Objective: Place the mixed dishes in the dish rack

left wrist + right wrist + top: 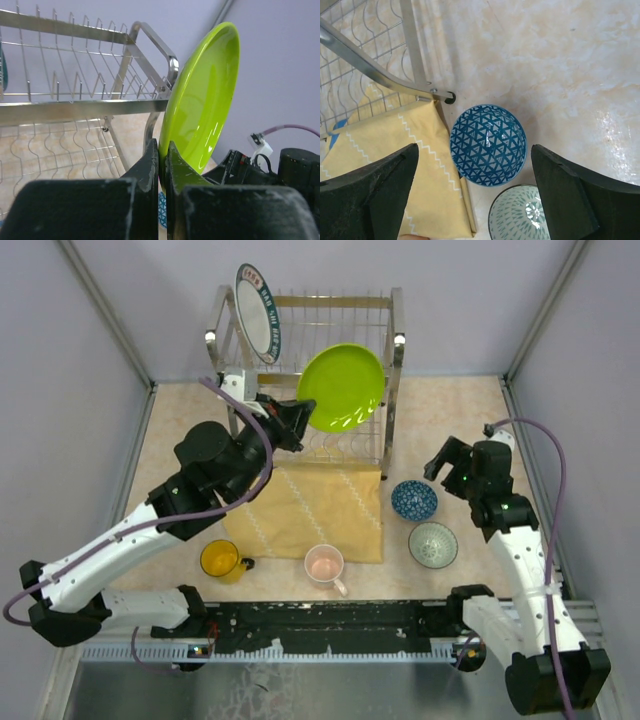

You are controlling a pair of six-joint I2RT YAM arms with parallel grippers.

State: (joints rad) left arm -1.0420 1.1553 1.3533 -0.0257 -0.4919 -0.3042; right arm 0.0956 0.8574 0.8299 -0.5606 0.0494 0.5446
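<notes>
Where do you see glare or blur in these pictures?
Left wrist view: white glare streaks on the green plate. Right wrist view: a shiny patch on the table, while the blue bowl looks sharp. Top view: even light, soft shadows, glints on the rack posts.

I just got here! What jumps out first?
The lime-green plate, pinched by its edge in the left hand, up at the right side of the shiny dish rack. A white plate already stands in the rack's top tier, at the left. The open right hand hangs above the blue patterned bowl.
</notes>
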